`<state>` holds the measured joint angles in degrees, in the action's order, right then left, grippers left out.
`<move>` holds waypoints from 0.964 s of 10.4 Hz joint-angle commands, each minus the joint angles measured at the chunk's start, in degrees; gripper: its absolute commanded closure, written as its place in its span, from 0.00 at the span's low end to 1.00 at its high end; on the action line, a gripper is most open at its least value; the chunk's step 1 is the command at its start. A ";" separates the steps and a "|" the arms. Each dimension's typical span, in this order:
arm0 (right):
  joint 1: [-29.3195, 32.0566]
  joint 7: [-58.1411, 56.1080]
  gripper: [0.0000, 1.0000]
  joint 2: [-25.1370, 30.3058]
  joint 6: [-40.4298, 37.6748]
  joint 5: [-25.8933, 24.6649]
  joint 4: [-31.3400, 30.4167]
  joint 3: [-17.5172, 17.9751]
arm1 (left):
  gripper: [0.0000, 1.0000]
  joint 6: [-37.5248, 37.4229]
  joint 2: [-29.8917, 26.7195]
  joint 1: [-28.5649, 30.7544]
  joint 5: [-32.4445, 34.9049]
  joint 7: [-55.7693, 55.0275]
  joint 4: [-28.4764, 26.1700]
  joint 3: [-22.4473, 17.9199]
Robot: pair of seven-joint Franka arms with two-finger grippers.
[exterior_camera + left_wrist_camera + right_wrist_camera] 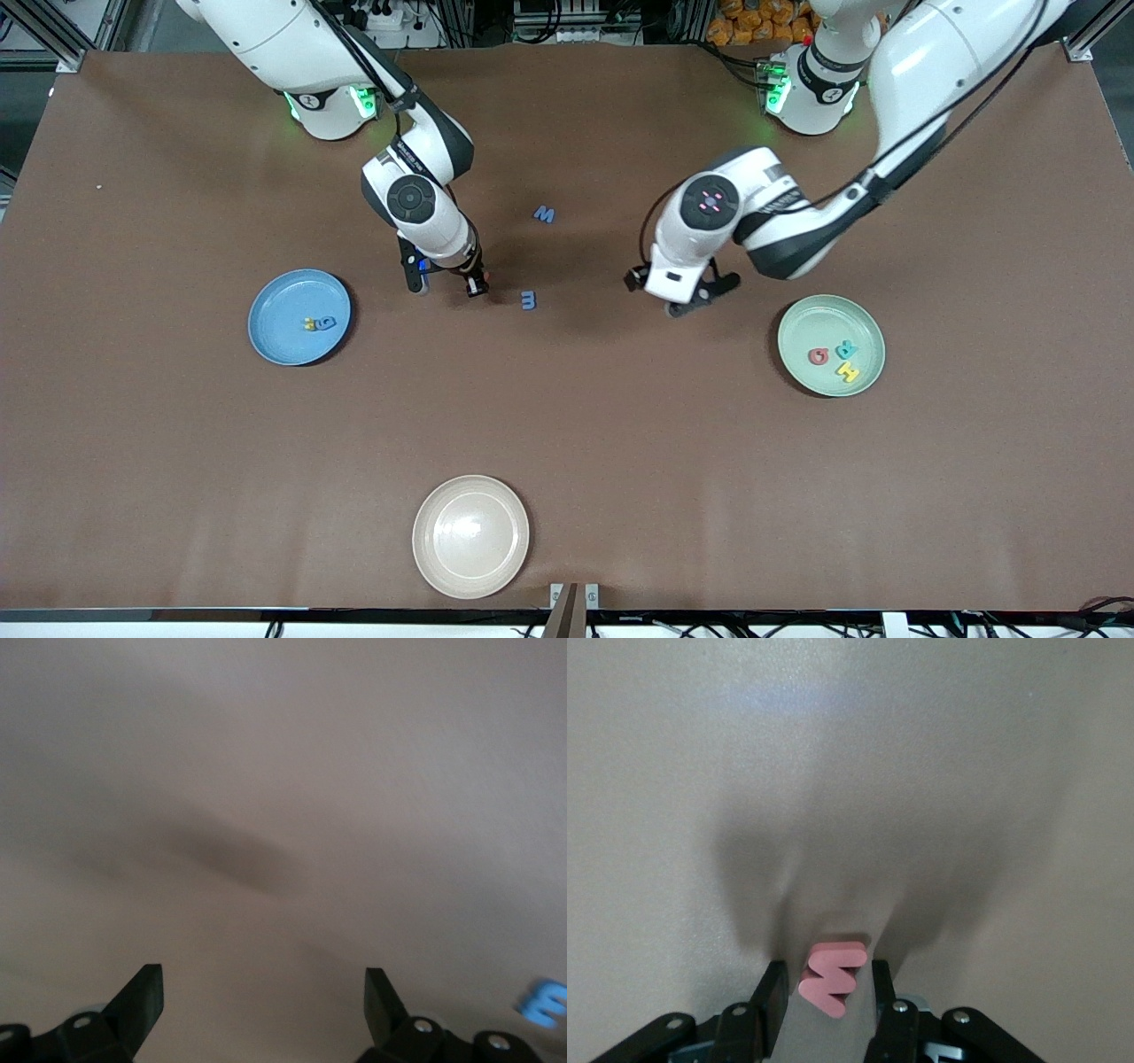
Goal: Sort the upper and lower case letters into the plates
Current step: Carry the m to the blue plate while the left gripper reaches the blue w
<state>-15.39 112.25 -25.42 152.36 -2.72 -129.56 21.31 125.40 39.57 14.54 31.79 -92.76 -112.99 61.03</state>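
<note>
My right gripper [449,285] [826,967] is down at the table, its fingers open and close on either side of a red-pink letter [833,979] that lies tilted between them. A blue letter [529,300] lies on the table beside it, and another blue letter [544,213] lies farther from the front camera. My left gripper [678,297] [264,992] is open and empty over bare table beside the mint green plate [864,312]; a blue letter [542,1004] shows at the edge of its wrist view. The mint plate holds three letters [837,359]. The blue plate [276,301] holds two letters [319,323].
A cream-white plate [470,536] stands near the table's front edge. Both arms reach in over the middle of the brown table [177,461].
</note>
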 commanded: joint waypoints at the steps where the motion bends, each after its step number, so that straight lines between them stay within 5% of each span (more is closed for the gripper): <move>1: 1.60 2.01 0.72 -0.33 0.74 -1.41 -0.78 1.10 | 0.00 5.71 0.07 -10.45 -1.12 -11.78 0.22 -5.90; 5: 1.95 -0.09 1.00 0.20 0.13 -1.41 -0.70 1.10 | 0.00 10.04 0.94 -22.70 -1.30 -28.75 1.02 -12.34; 8: 3.17 -3.33 1.00 1.86 -2.32 -1.33 0.18 1.45 | 0.00 10.83 2.87 -27.79 -1.38 -36.42 2.32 -13.12; 10: 4.93 -6.59 1.00 2.83 -7.58 -1.24 2.37 1.72 | 0.00 11.10 2.97 -33.84 -1.38 -41.60 4.78 -17.50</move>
<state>-12.88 108.05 -24.49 148.66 -3.40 -128.32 21.59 136.11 41.84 -14.69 31.71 -131.36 -111.03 46.97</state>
